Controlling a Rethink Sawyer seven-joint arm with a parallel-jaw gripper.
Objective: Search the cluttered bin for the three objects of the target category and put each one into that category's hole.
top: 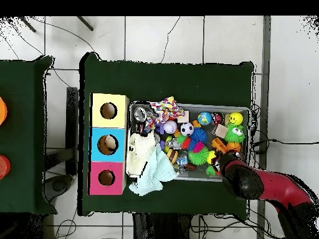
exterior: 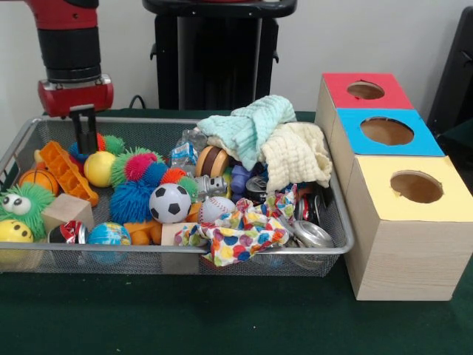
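Observation:
A wire mesh bin (exterior: 177,259) holds a heap of toys, cloths and cans. Balls show among them: a soccer ball (exterior: 170,203), a baseball (exterior: 216,209), a yellow ball (exterior: 99,168) and a small basketball (exterior: 38,180). My gripper (exterior: 83,148) hangs shut at the bin's far left corner, just above the yellow ball and an orange toy (exterior: 66,171), holding nothing. Beside the bin stand three boxes with round holes: red (exterior: 365,90), blue (exterior: 386,131), yellow (exterior: 416,186). From overhead my arm (top: 261,183) covers the gripper over the bin (top: 249,111).
A mint cloth (exterior: 251,126) and a cream cloth (exterior: 295,155) are piled at the bin's back right, and a patterned cloth (exterior: 236,233) drapes over the front rim. Cans (exterior: 314,235), a wooden block (exterior: 66,211) and spiky balls (exterior: 137,185) lie between.

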